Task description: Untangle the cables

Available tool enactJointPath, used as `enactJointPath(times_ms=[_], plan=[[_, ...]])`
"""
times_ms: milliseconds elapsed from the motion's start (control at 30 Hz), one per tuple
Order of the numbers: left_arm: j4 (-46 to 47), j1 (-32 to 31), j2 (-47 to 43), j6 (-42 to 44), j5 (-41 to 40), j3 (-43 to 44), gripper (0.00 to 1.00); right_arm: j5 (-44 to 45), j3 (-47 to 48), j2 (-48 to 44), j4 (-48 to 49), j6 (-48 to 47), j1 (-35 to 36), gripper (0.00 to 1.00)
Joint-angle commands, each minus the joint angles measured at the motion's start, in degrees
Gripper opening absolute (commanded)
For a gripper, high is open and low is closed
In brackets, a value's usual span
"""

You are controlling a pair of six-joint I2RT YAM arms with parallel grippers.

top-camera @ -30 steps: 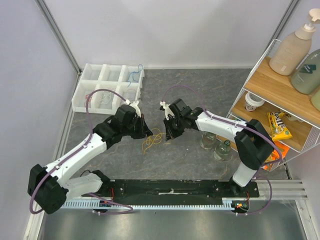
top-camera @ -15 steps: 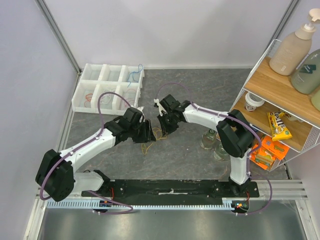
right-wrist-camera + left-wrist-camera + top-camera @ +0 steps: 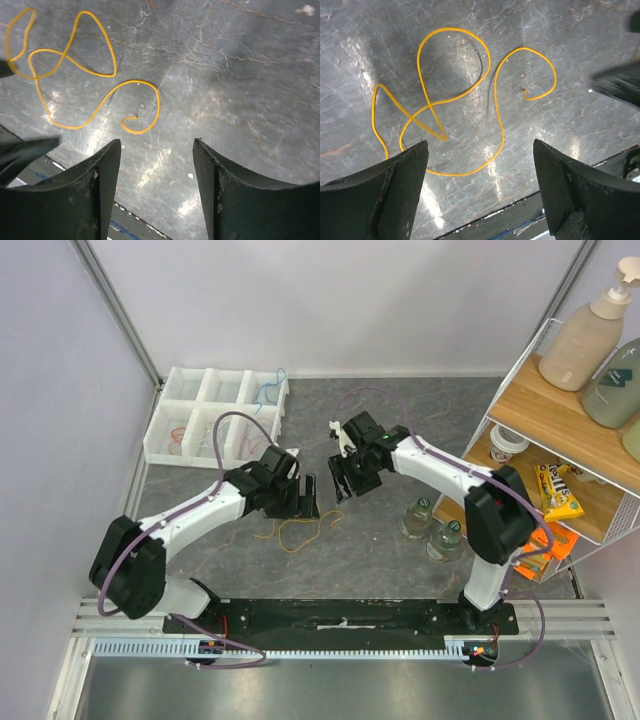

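Observation:
A thin yellow cable (image 3: pixel 299 532) lies loose on the grey table, curling and crossing over itself. In the left wrist view the cable (image 3: pixel 454 29) is spread just ahead of my left gripper (image 3: pixel 479 145), whose jaws stand wide apart and empty. In the right wrist view the same cable (image 3: pixel 158 105) ends in a small hook close to my right gripper (image 3: pixel 156 141), also open and holding nothing. From above, the left gripper (image 3: pixel 305 496) and right gripper (image 3: pixel 344 480) hover side by side just behind the cable. A blue cable (image 3: pixel 269 392) lies in the white bin.
A white compartment bin (image 3: pixel 160 437) sits at the back left. Two glass jars (image 3: pixel 430 528) stand on the table on the near side of the right forearm. A wire shelf rack (image 3: pixel 520 405) with bottles and snack packs fills the right side. The black base rail (image 3: pixel 340 615) runs along the near edge.
Both grippers were shut by the bunched cable and have opened. The yellow cable now lies spread on the table, and the grippers still hover close to it.

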Motion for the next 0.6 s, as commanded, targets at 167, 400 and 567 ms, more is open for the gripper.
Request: enactJointPath(times_ms=[167,400,567], plan=[[-0.4,0.04,11.31,12.88,1.07,8.97,0.96,3.96,-1.01,-13.15,-5.01,-1.93,-2.34,0.68],[-1.82,-0.4,16.42,22.11,2.92,11.62,0.98,3.52,-6.11,-18.43,-2.74,-1.49,-2.6,0.69],[-1.03,-1.98,19.67,26.86,6.17,12.85,0.89,3.52,-7.43,-19.57,-2.47,-1.49,-3.31,0.69]])
